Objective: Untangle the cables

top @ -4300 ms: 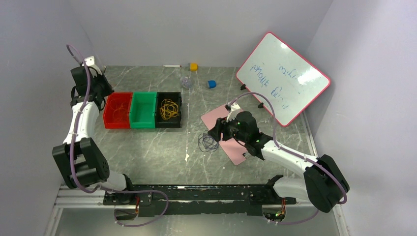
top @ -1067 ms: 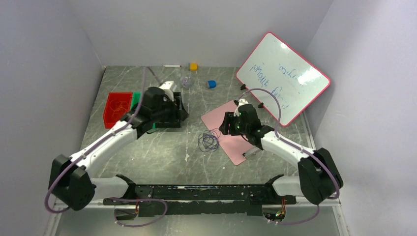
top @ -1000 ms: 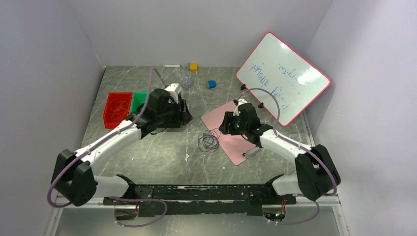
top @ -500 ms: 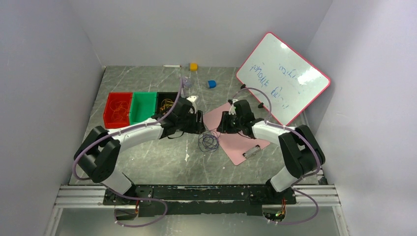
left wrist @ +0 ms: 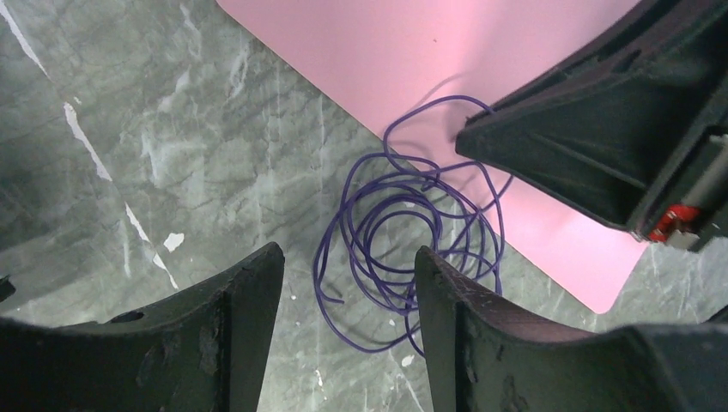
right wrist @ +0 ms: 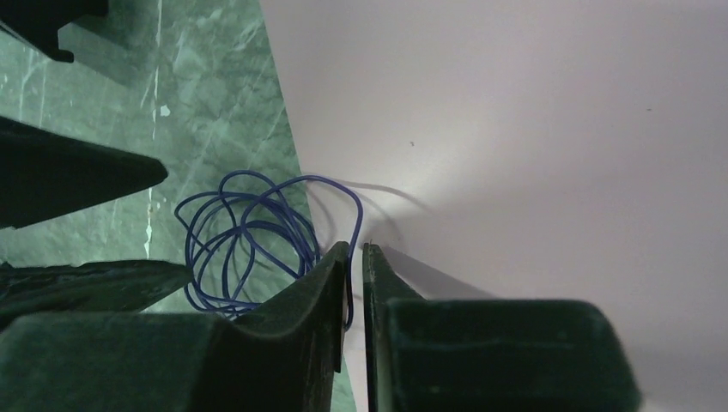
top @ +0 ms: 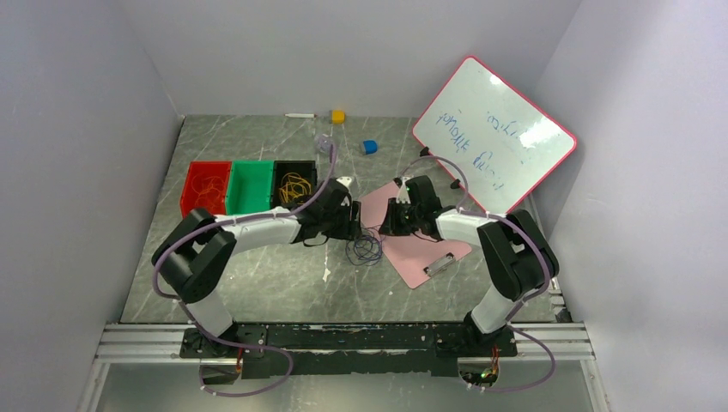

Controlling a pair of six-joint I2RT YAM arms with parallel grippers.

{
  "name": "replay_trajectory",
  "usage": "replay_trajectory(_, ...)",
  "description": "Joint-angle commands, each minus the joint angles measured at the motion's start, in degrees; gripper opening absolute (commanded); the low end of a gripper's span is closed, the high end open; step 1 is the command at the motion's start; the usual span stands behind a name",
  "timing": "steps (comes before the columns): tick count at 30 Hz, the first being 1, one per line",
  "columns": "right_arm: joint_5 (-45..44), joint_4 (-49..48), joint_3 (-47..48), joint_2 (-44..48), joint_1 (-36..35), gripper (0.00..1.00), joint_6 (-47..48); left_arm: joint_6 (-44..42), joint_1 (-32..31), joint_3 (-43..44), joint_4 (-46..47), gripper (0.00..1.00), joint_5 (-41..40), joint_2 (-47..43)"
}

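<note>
A dark blue cable (top: pixel 365 247) lies coiled on the marble table, its right loops on the edge of the pink clipboard (top: pixel 414 245). My left gripper (left wrist: pixel 348 253) hovers open just over the coil (left wrist: pixel 403 249), one finger on each side of its left half. My right gripper (right wrist: pixel 355 249) stands on the clipboard at the coil's right edge, its jaws nearly together with one strand of the coil (right wrist: pixel 245 245) running between them. A yellow cable (top: pixel 294 186) sits in the black bin, and an orange-red cable (top: pixel 206 190) in the red bin.
Red, green (top: pixel 251 187) and black bins stand in a row at the left. A whiteboard (top: pixel 494 133) leans at the back right. A yellow cube (top: pixel 338 116), a blue object (top: pixel 369 147) and a marker (top: pixel 300 115) lie near the back wall.
My left arm swung right from the bins to the coil, opening from closed. My right gripper closed from half open onto a strand at the coil's right edge.
</note>
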State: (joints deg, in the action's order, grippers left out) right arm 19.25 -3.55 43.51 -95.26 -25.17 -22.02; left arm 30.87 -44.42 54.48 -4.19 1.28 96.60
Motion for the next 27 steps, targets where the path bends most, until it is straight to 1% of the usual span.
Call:
replay_trajectory(1, 3.26, -1.71, 1.26, -0.15, 0.47, 0.11, 0.73, -0.19, -0.82, 2.74, 1.96, 0.63, -1.93, 2.10)
replay_trajectory(5, 2.85, -1.89, 0.76, 1.74, 0.53, 0.00, 0.54, -0.30, -1.40, 3.35, 1.81, 0.64, -2.10, 4.15)
replay_trajectory(9, 2.01, -2.22, 0.28, 4.40, 0.88, 0.00, -0.53, -0.24, -1.93, 3.05, 2.11, 0.65, -2.36, 5.97)
replay_trajectory(16, 4.22, -2.19, 1.08, 9.02, 1.21, 0.00, -1.93, -0.07, -2.85, 2.56, 1.92, 0.64, -4.23, 9.02)
replay_trajectory(19, 4.39, -0.71, 2.32, 11.86, 1.60, 0.00, -1.62, -0.02, -3.40, 2.50, 1.99, 0.60, -4.91, 9.96)
replay_trajectory(23, 2.21, 1.54, 4.32, 16.43, 2.51, 0.00, -2.02, 0.24, -3.82, 1.77, 2.53, 0.55, -5.60, 10.57)
replay_trajectory(27, -0.45, 1.66, 4.94, 20.82, 3.49, 0.00, -4.89, 0.71, -3.99, 0.80, 3.22, 0.51, -5.91, 11.08)
